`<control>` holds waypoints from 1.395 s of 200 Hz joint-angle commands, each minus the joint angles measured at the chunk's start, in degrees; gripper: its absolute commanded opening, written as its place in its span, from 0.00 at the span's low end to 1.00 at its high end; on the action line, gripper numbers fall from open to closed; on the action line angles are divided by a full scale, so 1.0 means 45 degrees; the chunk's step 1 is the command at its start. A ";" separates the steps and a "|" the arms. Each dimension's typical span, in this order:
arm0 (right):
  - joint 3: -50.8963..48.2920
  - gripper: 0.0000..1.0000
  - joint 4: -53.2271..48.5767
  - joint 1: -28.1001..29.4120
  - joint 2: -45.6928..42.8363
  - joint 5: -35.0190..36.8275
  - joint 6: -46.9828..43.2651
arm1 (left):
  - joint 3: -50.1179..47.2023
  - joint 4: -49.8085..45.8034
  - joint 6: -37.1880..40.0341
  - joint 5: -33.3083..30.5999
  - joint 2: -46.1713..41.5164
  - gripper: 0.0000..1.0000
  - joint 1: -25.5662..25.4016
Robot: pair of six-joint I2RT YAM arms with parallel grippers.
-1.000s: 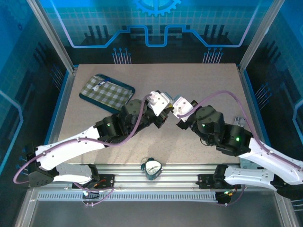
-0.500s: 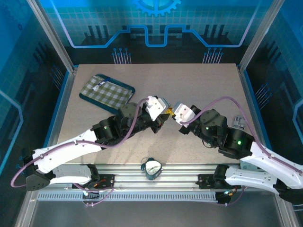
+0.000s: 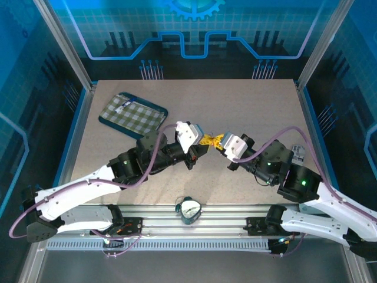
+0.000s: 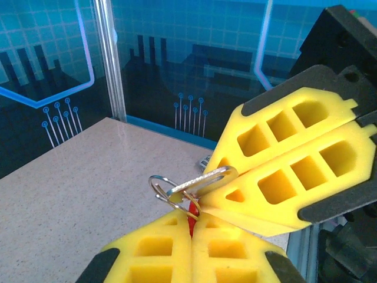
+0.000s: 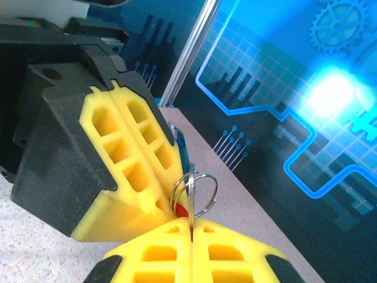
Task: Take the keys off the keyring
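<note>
**A:** How many of each?

**B:** One key [image 4: 201,181], one red tag [image 4: 192,210], and one ring [image 4: 160,191] of thin wire joining them. There are two grippers, each with two yellow fingers [image 4: 154,250]. On the table [image 3: 253,100] lie one checked cloth [image 3: 132,114] at the far left and one round dial [image 3: 189,208] at the near edge.

**A:** Where is the key?

**B:** It is in the air over the middle of the table, between the gripper tips. The right gripper [image 5: 191,229] is pinched closed on the key. The left gripper [image 4: 191,229] is pinched closed on the red tag. Their tips are just beside each other.

**A:** What is hard to see?

**B:** From the top camera the key, tag and ring are too small to make out. The tag sits mostly between the left fingers, so only a red sliver shows. One end of the key is inside the right fingers, so I cannot tell head from shaft. From the right wrist the key is edge-on, a thin line.

**A:** Which way does it lie?

**B:** From the left wrist, its long axis slants from the ring at lower left up and right into the right gripper. From the right wrist it stands upright out of the fingers, with the ring looped around its upper part.
</note>
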 commanded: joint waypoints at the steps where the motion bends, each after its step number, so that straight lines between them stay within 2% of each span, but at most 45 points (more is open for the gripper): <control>1: -0.0198 0.00 0.1334 -0.0229 -0.0451 -0.0657 -0.0389 | -0.0358 0.0217 -0.0510 0.0812 -0.0346 0.00 0.0164; 52: -0.0616 0.00 0.1425 -0.0404 -0.0949 -0.1441 -0.0682 | -0.0479 0.0346 -0.0693 0.0992 -0.0485 0.00 0.0285; 125: -0.0605 0.00 0.0331 -0.0427 -0.1001 -0.2279 -0.1557 | -0.0539 0.0430 -0.0946 0.1207 -0.0580 0.00 0.0441; 159: -0.0852 0.00 0.0288 -0.0375 -0.1209 -0.2026 -0.2277 | -0.0576 0.0394 -0.1043 0.1326 -0.0640 0.00 0.0494; 188: -0.1011 0.00 0.0454 0.0238 -0.1070 -0.0990 -0.3098 | -0.0498 0.0341 -0.1103 0.1460 -0.0535 0.00 0.0535; 279: -0.1701 0.00 0.0644 0.1447 -0.0823 0.0523 -0.4662 | -0.0459 0.0402 -0.1200 0.1505 -0.0511 0.00 0.0637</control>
